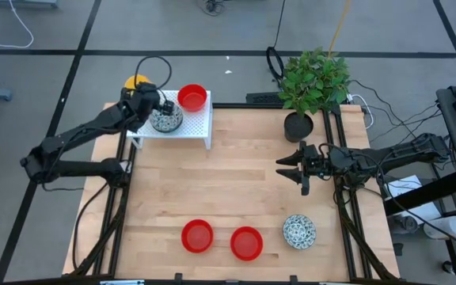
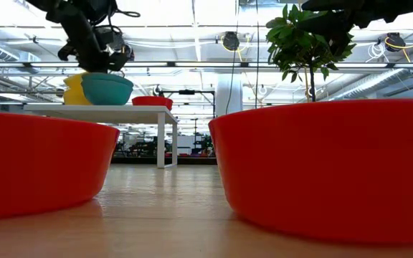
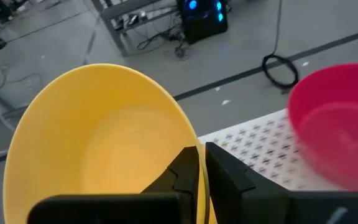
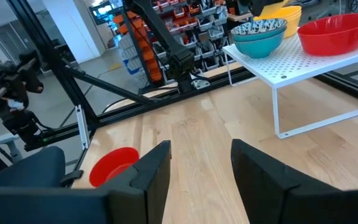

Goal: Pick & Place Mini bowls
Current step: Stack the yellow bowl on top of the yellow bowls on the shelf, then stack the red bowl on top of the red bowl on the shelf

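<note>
My left gripper [image 1: 143,96] reaches over the far left corner of the white perforated rack [image 1: 196,127] and is shut on a glossy yellow mini bowl [image 1: 136,81]. On the rack stand a speckled bowl [image 1: 167,119] and a red bowl [image 1: 192,97]. Two red bowls [image 1: 197,236] [image 1: 246,243] and a speckled one [image 1: 299,230] sit on their bases by the table's near edge. My right gripper [image 1: 291,168] hangs open above the table's right half, touching nothing. My left gripper [image 3: 202,152] pinches the yellow bowl's rim [image 3: 191,134] on the side nearest the rack, one finger [image 3: 184,169] inside the bowl and one [image 3: 229,171] outside. The bowl sits tilted in the hold. I cannot tell if its base rests on the rack.
A potted plant in a black pot [image 1: 298,125] stands at the far right of the table, just beyond my right gripper. The wooden table's middle [image 1: 236,182] is bare. In the low view the two near red bowls [image 2: 321,172] fill the foreground.
</note>
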{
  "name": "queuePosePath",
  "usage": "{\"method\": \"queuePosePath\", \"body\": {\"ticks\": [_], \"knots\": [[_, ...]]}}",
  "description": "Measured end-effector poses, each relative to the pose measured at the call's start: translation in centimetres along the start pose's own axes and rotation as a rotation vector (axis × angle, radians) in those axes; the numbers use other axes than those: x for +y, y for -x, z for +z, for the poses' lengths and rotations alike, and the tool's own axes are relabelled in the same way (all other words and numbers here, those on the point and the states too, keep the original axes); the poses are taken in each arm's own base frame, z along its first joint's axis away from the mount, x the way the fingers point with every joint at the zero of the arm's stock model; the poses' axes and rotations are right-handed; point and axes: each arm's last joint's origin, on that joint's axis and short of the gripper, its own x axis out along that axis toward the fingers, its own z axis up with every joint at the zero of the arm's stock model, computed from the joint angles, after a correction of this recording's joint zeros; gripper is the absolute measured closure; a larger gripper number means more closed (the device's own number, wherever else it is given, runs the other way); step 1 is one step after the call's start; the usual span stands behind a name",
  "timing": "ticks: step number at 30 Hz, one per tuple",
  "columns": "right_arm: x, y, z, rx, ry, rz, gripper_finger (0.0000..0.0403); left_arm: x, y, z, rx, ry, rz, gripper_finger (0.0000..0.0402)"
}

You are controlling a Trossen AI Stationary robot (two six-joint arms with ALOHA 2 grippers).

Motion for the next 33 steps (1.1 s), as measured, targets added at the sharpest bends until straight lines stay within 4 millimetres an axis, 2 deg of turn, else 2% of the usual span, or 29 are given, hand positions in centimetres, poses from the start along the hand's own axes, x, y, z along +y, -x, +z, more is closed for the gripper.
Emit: {"method": "queuePosePath", "body": {"ticks": [6,18,21,26,30,33], "knots": [[0.0,0.0,0.0,0.0,0.0,-0.001,0.0248,1.0,-1.0,-0.5,0.081,0.004,0.014,0.0371],[0.0,0.0,0.0,0.0,-0.009,-0.002,0.0248,0.8,-1.5,-0.5,0.096,0.105,-0.042,0.0362],[0.0,0.0,0.0,0.0,-0.031,-0.002,0.0248,0.8,-1.4,-0.5,0.095,0.118,-0.042,0.0333],[0.0,0.0,0.0,0.0,-0.034,-0.001,0.0248,0.7,-1.3,0.1,0.05,0.152,-0.092,0.0259],[0.0,0.0,0.0,0.002,-0.034,-0.001,0.0248,0.6,-0.4,1.5,-0.083,0.232,-0.144,0.0209],[0.0,0.0,-0.1,0.004,-0.033,-0.002,0.0248,0.8,0.6,2.6,-0.192,0.286,-0.182,0.019]]}}
